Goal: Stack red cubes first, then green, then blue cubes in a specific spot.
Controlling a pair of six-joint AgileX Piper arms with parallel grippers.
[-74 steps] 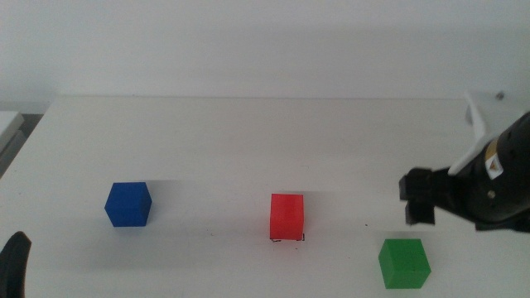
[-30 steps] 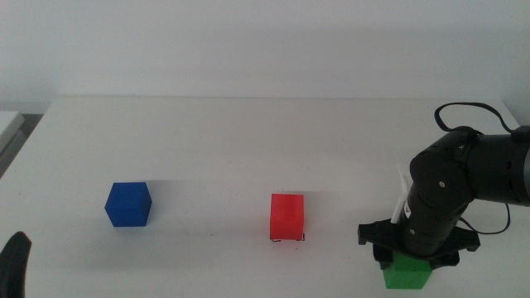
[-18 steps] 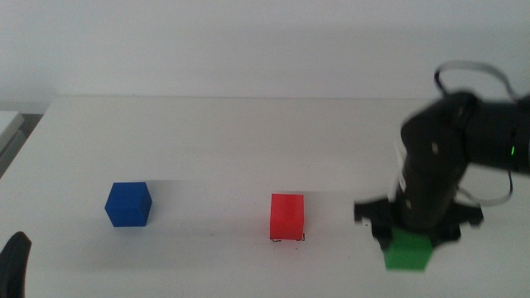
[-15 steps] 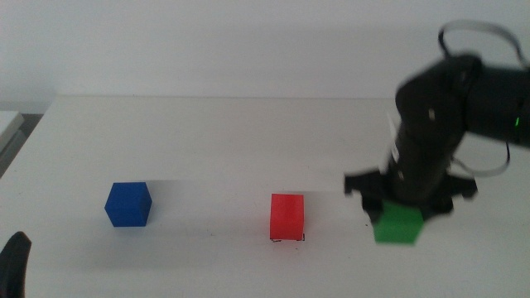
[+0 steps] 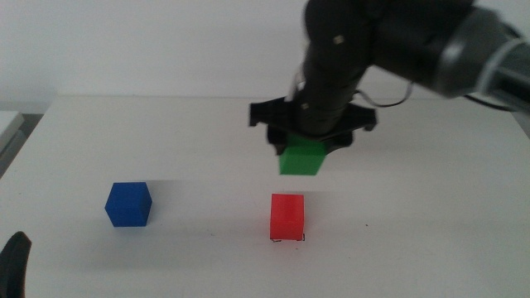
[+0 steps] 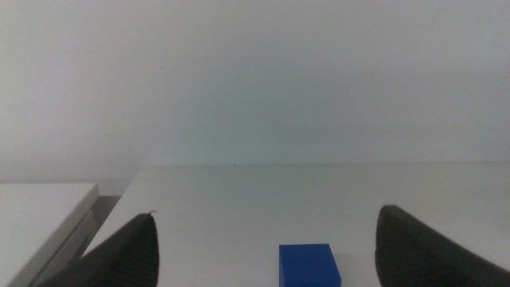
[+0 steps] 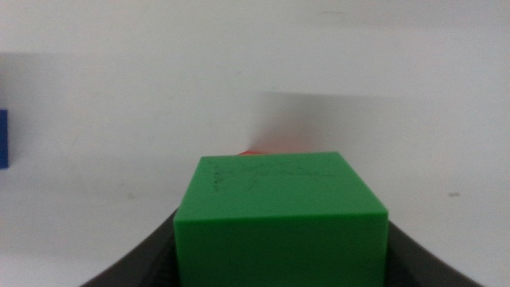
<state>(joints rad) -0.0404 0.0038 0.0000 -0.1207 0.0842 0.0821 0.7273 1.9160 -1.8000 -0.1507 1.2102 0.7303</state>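
Note:
My right gripper (image 5: 303, 151) is shut on the green cube (image 5: 301, 160) and holds it in the air, above and slightly behind the red cube (image 5: 287, 216). The red cube stands on the specific spot (image 5: 287, 239), whose black corner marks show at its base. In the right wrist view the green cube (image 7: 280, 215) fills the space between the jaws and only a red sliver (image 7: 253, 151) shows past it. The blue cube (image 5: 128, 204) rests on the table at the left. My left gripper (image 6: 263, 263) waits open at the bottom left edge (image 5: 15, 263), facing the blue cube (image 6: 309, 265).
The white table (image 5: 207, 132) runs back to a pale wall. A white ledge (image 5: 8, 124) lies off the table's left edge. The right arm's dark body and cable (image 5: 397, 41) cross the upper right of the middle view.
The right gripper closed on the green cube at the front right, lifted it and carried it left to a point above the red cube. The red and blue cubes stayed put.

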